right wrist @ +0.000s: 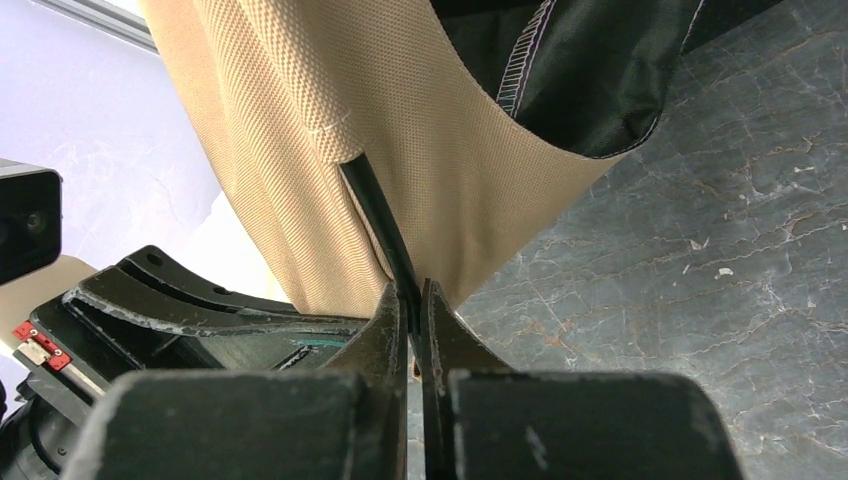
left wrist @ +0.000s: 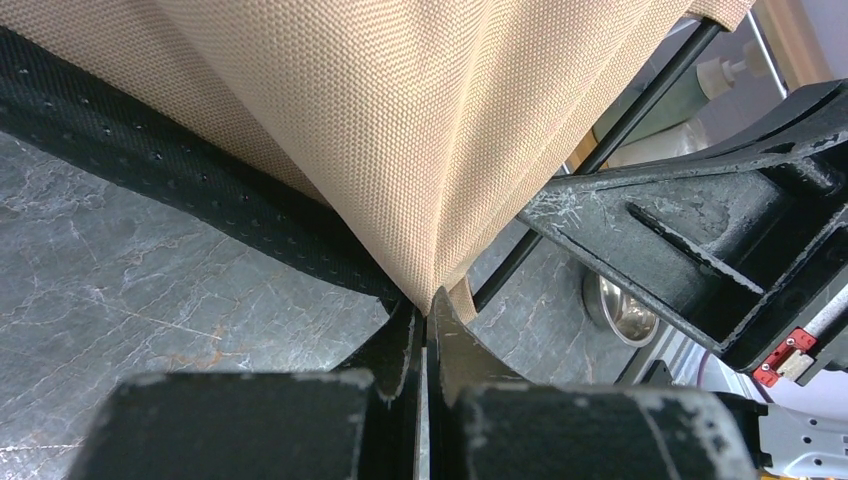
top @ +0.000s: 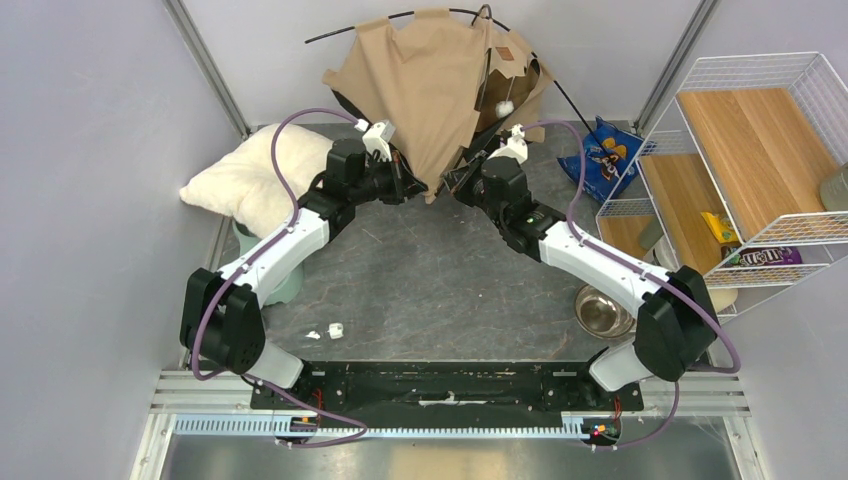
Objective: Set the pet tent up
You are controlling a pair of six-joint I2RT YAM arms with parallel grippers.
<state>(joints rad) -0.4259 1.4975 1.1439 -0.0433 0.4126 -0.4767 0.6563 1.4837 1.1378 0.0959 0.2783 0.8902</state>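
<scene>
The pet tent (top: 430, 75), tan fabric with thin black poles, stands crumpled at the back middle of the table, with a white pompom (top: 506, 105) hanging on its right side. My left gripper (top: 412, 188) is shut on the tent's lower fabric corner (left wrist: 440, 270). My right gripper (top: 452, 184) is shut on a thin black pole (right wrist: 378, 225) where it leaves the tan fabric. The two grippers almost meet under the tent's lowest point. Black lining shows in the left wrist view (left wrist: 170, 170) and in the right wrist view (right wrist: 570, 70).
A fluffy white pillow (top: 255, 175) lies at the left on a pale green tub. A blue snack bag (top: 605, 155) lies right of the tent. A wire shelf rack (top: 740, 160) stands at the right. A steel bowl (top: 603, 310) sits near the right arm. Small white bits (top: 335, 328) lie in front.
</scene>
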